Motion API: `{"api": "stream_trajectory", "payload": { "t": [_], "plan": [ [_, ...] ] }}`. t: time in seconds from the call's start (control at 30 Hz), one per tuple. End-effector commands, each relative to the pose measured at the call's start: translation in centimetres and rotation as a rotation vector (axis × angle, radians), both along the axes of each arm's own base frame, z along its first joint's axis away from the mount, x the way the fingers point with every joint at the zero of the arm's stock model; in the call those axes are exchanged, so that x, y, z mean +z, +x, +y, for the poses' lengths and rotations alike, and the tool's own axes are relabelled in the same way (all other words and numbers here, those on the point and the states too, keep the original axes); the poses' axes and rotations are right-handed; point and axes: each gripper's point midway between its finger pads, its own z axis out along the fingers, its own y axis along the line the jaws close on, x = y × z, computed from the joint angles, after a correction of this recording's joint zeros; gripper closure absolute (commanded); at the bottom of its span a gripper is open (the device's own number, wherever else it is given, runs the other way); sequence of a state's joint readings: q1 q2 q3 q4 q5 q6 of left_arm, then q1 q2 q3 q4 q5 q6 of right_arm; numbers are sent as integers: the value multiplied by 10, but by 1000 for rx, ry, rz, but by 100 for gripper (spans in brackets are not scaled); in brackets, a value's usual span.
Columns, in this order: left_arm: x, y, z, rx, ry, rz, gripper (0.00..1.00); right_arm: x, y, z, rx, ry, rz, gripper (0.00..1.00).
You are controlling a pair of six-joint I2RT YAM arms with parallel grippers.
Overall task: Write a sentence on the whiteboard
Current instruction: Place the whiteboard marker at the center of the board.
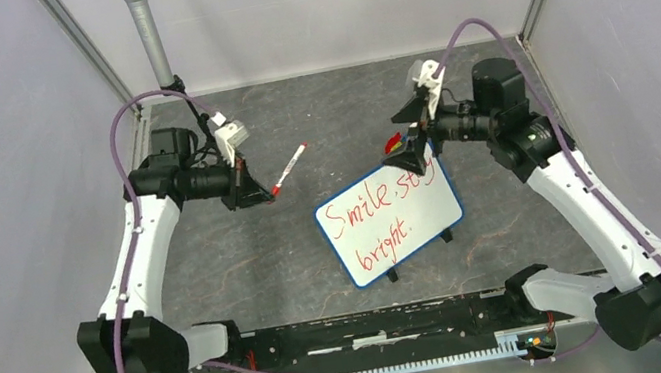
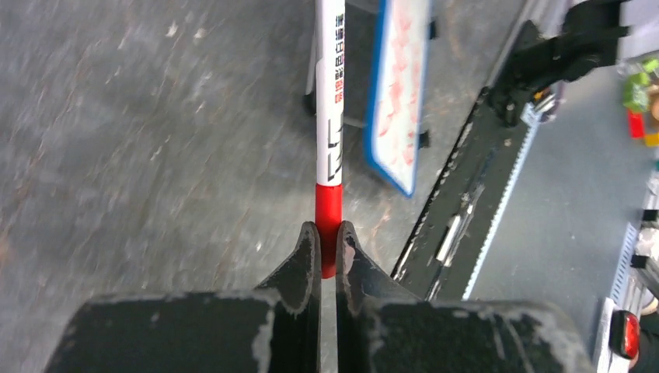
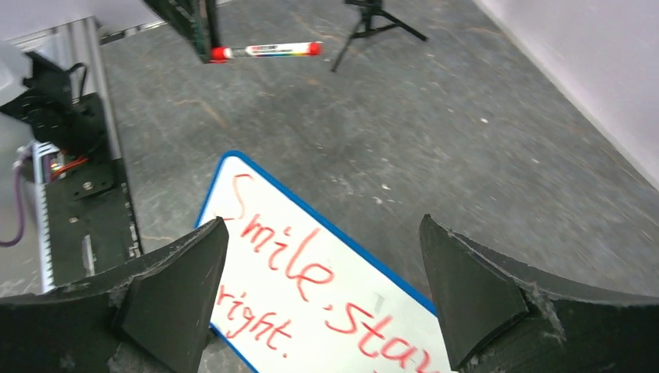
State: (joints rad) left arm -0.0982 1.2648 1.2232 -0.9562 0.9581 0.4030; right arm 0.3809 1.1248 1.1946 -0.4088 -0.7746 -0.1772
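The left gripper (image 1: 254,189) hangs over the table (image 1: 248,261), well to the left of the whiteboard (image 1: 429,221). Its fingers (image 2: 307,256) are clamped on the marker (image 1: 291,167), pinching one red end so that nearly the whole barrel sticks out in front of them. The marker is in the air and touches nothing else. It points toward the far middle of the table, away from the board. That looks like a move to put the marker down, with the pen kept clear of the lettering so nothing smears. I cannot tell which end is the tip.

In the middle, the whiteboard stands on its wire legs, turned at a slant to the table edge with its face tipped up toward the arms. The sentence (image 1: 361,212) runs across it in red in two slanted lines: "Smile, stay" above and "bright." below. By the look of it the writing is done.

On the right, the right gripper (image 3: 322,225) hovers at the board's far right corner. Its fingers (image 3: 179,287) are spread wide with nothing between them. The board's face shows through the gap, below them. Whether it is there to steady the board or is moving clear of it I cannot tell. No fingertip touches the rim.
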Motion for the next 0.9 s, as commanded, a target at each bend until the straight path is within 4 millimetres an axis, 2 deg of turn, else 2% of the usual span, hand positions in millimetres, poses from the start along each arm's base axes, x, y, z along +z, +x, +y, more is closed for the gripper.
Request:
{"api": "stream_trajectory", "payload": {
  "t": [0.0,0.1,0.23,0.27,0.4,0.47,0.57,0.87],
  "plan": [
    [-50,8,48,96,162,49,98,9,16,-33,-76,29,-16,2],
    [-85,14,84,180,288,76,98,-12,29,-67,-148,-6,15,2],
    [-134,15,119,268,432,120,98,-50,33,-104,-212,-71,71,2],
    [-144,16,126,277,457,124,98,-59,35,-116,-240,-85,81,2],
    [-180,12,139,301,528,158,97,-88,33,-142,-290,-118,131,2],
    [-191,13,144,316,555,167,96,-97,32,-151,-303,-128,150,2],
    [-196,14,149,321,574,197,95,-106,30,-157,-310,-135,171,2],
    [-211,9,161,297,650,234,75,-115,28,-163,-311,-147,191,2]
  ]
}}
